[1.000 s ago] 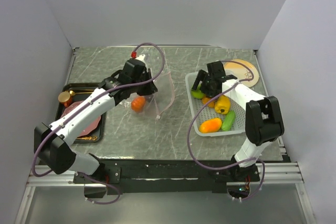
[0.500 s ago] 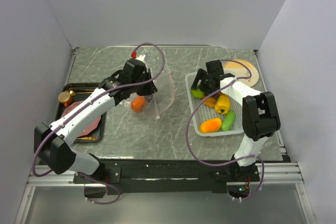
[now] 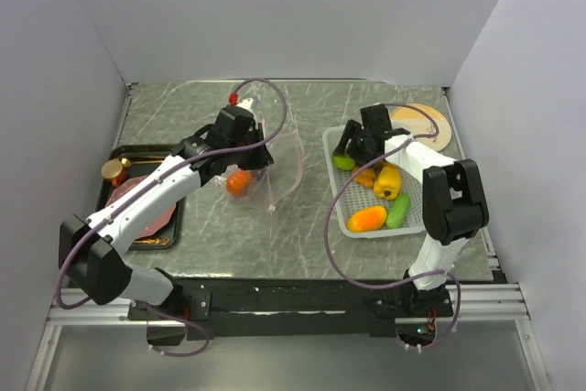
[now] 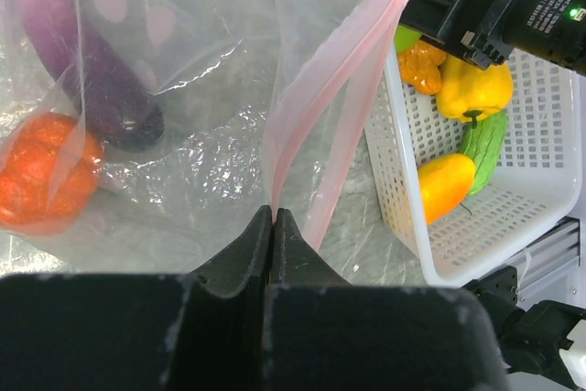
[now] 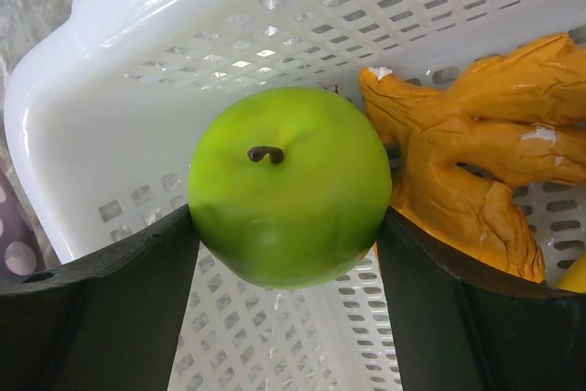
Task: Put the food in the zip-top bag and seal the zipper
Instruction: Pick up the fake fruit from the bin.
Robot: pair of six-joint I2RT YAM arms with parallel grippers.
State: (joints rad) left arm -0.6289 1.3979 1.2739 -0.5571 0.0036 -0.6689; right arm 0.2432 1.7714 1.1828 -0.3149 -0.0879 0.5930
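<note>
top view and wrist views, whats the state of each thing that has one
zip-top bag: open, eggplant and tomato inside
zipper: unsealed, pinched at one spot
left gripper: shut on the zipper
right gripper: fingers against both sides of the apple
apple: gripped at the basket's corner, not yet in the bag
basket: upright, pepper, mango, cucumber inside
</note>
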